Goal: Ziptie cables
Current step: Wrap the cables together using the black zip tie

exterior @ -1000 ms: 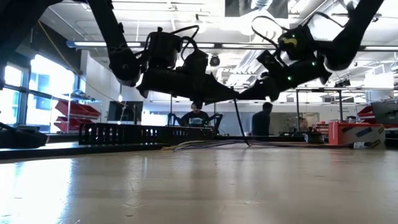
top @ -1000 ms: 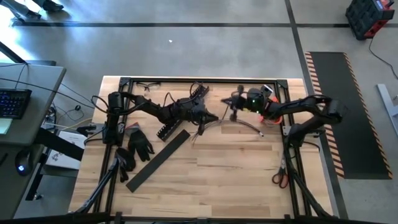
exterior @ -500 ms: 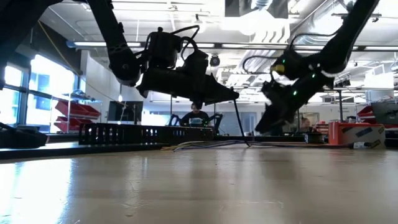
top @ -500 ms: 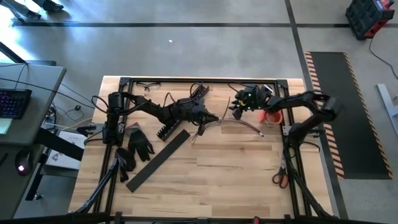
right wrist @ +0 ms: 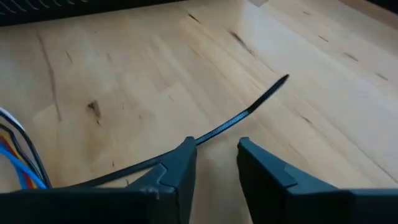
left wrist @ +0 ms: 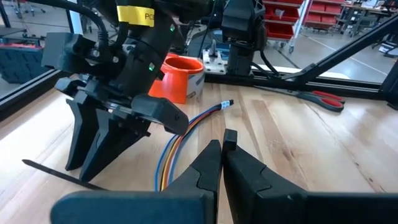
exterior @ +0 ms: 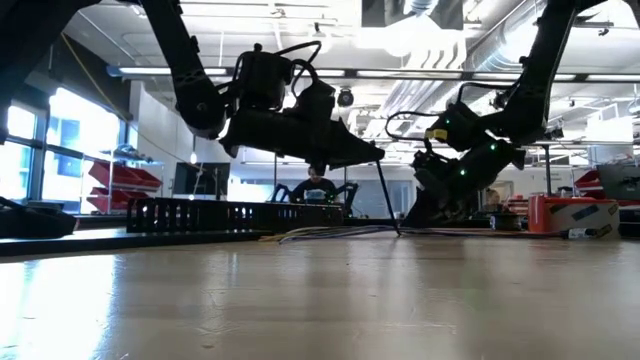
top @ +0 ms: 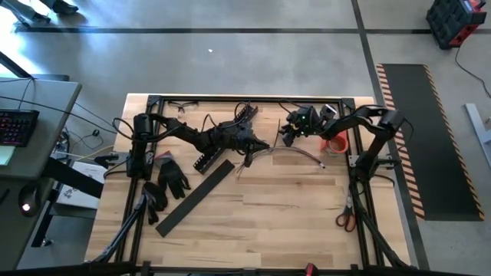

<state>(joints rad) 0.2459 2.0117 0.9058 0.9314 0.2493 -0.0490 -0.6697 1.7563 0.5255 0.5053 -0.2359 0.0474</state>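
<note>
The cables (top: pixel 295 153), thin coloured wires, lie in a curve on the table and run below my left gripper (left wrist: pixel 222 165), as the left wrist view (left wrist: pixel 180 134) shows. That gripper (top: pixel 261 145) hovers above the table, shut on a thin black zip tie (exterior: pixel 388 195). The far part of the same zip tie (right wrist: pixel 249 112) lies flat on the wood. My right gripper (right wrist: pixel 216 155) is open, tipped down low over this tie (left wrist: pixel 53 171), near the table's far edge (top: pixel 285 133). Whether it touches the tie I cannot tell. My left gripper pinches the upper end of the thin black zip tie (left wrist: pixel 230 138) between its two shut fingers. The tie hangs from the fingertips (exterior: pixel 378 158), slanting down, and its lower end (exterior: pixel 398 230) runs on past the cables on the table.
An orange cup (top: pixel 334 143) stands right of the right gripper. Red-handled scissors (top: pixel 345 220) lie by the right edge. The black slotted channel (top: pixel 209 157), a flat black strip (top: pixel 196 198) and black gloves (top: pixel 173 180) lie to the left. People (exterior: pixel 318 186) are in the room behind.
My right gripper has come down from well above the table to just over the wood, tipping its fingers downward. Its arm has drawn back toward the table's right edge. The held zip tie and the cables stand as before.
</note>
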